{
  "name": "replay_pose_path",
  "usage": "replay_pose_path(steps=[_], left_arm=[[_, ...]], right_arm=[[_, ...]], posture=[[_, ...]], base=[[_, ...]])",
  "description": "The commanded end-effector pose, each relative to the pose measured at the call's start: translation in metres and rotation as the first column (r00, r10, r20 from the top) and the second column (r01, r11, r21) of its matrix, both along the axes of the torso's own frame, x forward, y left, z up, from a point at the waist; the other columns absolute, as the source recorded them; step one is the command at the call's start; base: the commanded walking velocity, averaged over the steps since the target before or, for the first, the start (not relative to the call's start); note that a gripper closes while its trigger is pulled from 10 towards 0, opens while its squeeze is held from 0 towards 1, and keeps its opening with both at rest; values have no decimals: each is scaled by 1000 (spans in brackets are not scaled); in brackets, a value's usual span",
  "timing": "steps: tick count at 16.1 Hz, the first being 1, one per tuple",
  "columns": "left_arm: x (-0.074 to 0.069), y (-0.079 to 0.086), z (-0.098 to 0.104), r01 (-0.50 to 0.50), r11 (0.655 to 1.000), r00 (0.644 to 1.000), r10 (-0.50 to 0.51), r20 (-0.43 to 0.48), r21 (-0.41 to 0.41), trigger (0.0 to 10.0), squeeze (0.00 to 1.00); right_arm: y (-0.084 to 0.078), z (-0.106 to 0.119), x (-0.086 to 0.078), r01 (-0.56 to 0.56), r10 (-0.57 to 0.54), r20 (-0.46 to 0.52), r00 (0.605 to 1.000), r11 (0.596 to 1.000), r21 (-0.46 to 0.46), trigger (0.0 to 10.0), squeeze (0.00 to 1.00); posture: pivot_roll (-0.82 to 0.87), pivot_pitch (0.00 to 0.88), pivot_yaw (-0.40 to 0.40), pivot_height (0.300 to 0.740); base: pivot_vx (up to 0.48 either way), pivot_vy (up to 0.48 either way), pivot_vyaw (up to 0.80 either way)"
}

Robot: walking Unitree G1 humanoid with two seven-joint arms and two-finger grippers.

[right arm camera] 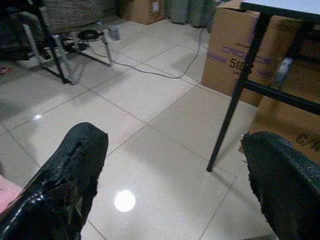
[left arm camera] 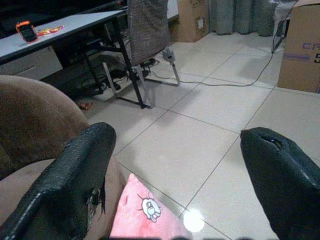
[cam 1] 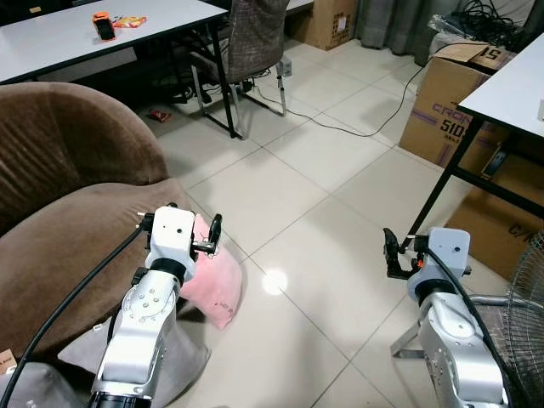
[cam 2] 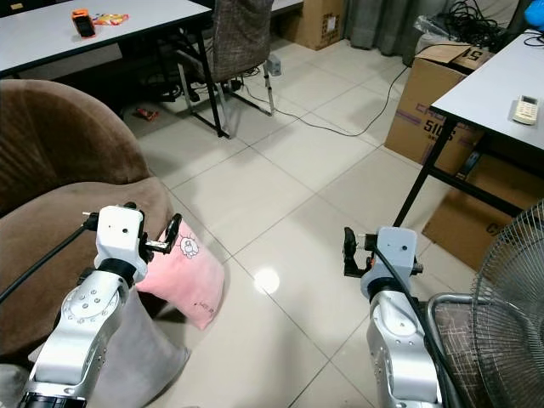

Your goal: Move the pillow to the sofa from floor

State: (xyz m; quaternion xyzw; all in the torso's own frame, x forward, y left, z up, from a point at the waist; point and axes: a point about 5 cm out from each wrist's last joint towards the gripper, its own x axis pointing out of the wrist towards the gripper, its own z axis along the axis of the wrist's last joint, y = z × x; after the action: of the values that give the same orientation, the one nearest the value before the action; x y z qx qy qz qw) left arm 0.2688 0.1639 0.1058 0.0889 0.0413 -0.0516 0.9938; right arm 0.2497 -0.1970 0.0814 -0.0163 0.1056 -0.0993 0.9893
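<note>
A pink pillow (cam 1: 217, 285) with a small cartoon print lies on the tiled floor, leaning against the front of the brown sofa (cam 1: 76, 221). My left gripper (left arm camera: 180, 137) hangs open just above the pillow's upper edge (left arm camera: 145, 212), with nothing between its fingers. Off to the right, my right gripper (right arm camera: 175, 140) is open over bare tiles, well apart from the pillow. A corner of the pillow (right arm camera: 7, 192) shows pink at the edge of the right wrist view.
Grey pillows lie by the sofa's base below the pillow. A fan (cam 1: 518, 331) stands at the right. Cardboard boxes (cam 1: 442, 110) sit under a white table (cam 1: 518, 85). Behind are a desk (cam 1: 85, 30), a chair (cam 1: 255, 34) and a floor cable (cam 1: 340, 127).
</note>
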Motion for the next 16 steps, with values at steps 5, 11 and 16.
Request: replay_pose_path(steps=[5,11,16], left_arm=[[3,3,0,-10,1000,1000,10,1,14,10000,0],[3,4,0,-17,1000,1000,17,-2,-1,10000,0],[7,5,2,-8,1000,1000,8,0,-9,10000,0]], right_arm=[[-4,5,5,49,-48,17,999,997,-55,10000,0],[-2,4,7,51,-52,5,999,998,22,10000,0],[-11,7,10,80,-81,16,997,997,15,10000,0]], posture=[[-47,13,65,740],[-47,16,67,740],[-57,0,79,740]], base=[[276,0,0],[293,0,0],[301,0,0]])
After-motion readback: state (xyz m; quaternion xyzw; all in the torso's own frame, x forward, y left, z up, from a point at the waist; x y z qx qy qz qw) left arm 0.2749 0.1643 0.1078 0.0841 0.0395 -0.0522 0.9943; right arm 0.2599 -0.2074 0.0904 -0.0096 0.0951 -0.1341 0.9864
